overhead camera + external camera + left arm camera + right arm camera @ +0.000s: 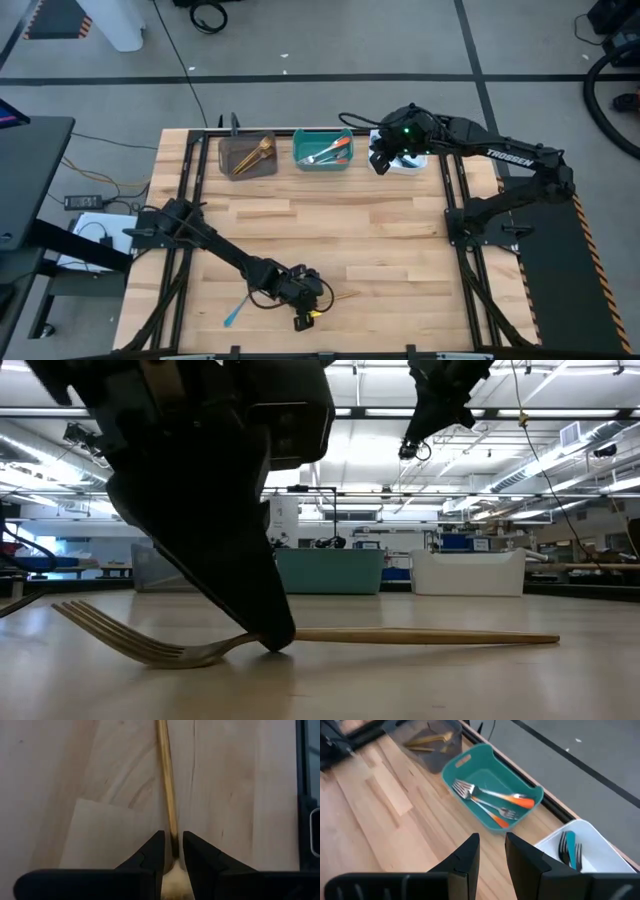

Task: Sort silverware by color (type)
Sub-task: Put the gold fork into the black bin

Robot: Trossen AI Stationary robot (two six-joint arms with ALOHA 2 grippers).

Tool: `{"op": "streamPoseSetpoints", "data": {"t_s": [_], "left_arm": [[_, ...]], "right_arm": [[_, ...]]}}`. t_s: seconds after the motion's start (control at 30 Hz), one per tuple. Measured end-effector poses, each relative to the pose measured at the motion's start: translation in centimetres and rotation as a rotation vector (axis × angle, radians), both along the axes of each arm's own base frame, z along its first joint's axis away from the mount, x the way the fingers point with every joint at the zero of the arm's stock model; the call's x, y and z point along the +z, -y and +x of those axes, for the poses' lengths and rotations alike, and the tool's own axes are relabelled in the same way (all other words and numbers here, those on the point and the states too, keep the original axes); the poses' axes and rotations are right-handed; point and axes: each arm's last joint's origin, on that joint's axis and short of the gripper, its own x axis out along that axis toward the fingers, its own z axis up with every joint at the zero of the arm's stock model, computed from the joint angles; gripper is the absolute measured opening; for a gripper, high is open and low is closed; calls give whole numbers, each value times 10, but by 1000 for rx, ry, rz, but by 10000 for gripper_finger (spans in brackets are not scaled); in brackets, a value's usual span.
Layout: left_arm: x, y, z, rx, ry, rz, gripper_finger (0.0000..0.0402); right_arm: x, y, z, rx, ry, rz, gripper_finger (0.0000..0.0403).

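Observation:
A gold fork (400, 636) lies flat on the table near its front edge, tines (115, 632) curving up. My left gripper (173, 847) is open and slants down over it; its fingers stand either side of the fork's neck (172, 832), tips at the tabletop. A teal-handled utensil (235, 312) lies to its left. My right gripper (492, 855) hangs open in the air at the far side, above the table just in front of the teal bin (520, 777) and white bin (592, 840). My left gripper straddles the gold fork's neck (173, 840), where handle meets tines, slanting down from above with the fingers across the fork. I cannot tell whether either finger (270, 632) touches the fork. The fork lies flat on the table.
Three bins stand along the far edge: a brown one (247, 157) with gold utensils, the teal one (322, 150) with orange-handled forks, the white one (412, 165) with teal-handled forks. Bare wood lies between the bins and the near edge.

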Motion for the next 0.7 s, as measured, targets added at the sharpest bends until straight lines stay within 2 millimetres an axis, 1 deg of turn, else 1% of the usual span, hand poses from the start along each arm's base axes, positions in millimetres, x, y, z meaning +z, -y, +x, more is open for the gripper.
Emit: {"op": "streamPoseSetpoints", "data": {"t_s": [0.17,0.23,0.3,0.4,0.43,0.57,0.63,0.7], "left_arm": [[-17,-1,1,119,-47,-1,77],[-19,-3,0,162,-64,8,75],[-21,-6,-1,176,-87,27,62],[-21,-7,-1,158,-91,59,24],[-21,-7,-1,151,-88,67,18],[-21,-8,-1,143,-82,75,18],[-18,-9,-1,153,-72,85,18],[-10,-12,-3,168,-55,108,18]], "right_arm": [[-2,-1,2,-11,-2,12,101],[-2,-1,2,-19,0,22,101],[-2,-1,2,-24,4,27,101],[-2,-1,2,-25,4,27,101],[-2,-1,2,-25,4,27,101],[-2,-1,2,-21,2,24,101],[-2,-1,2,-7,-7,11,101],[-2,-1,2,11,-17,-6,101]]}}
